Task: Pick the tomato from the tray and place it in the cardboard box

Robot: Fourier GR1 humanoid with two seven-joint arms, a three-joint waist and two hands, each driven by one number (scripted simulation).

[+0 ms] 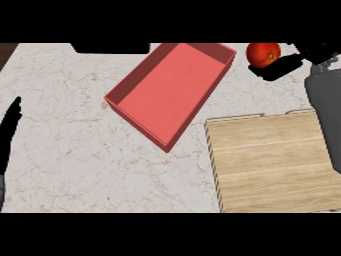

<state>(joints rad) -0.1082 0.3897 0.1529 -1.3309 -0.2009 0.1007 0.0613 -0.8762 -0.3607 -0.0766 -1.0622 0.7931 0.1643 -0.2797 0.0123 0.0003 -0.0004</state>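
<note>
A red tomato [260, 53] is held at the top right, above the counter and just right of the red tray's far corner. My right hand [287, 64] is curled round it from the right and partly hides it. The red tray [171, 91], a long rectangle lying at an angle, has nothing in it. The box [276, 165] with a light wooden floor and thin walls stands at the lower right, below the tomato; my right forearm crosses its right side. My left hand [2, 137] rests at the left edge with fingers straight, pointing up.
A pale marbled counter [69, 165] fills the view. A dark object [110, 47] sits at the counter's far edge, top middle. Dark wood shows beyond the counter's top left corner.
</note>
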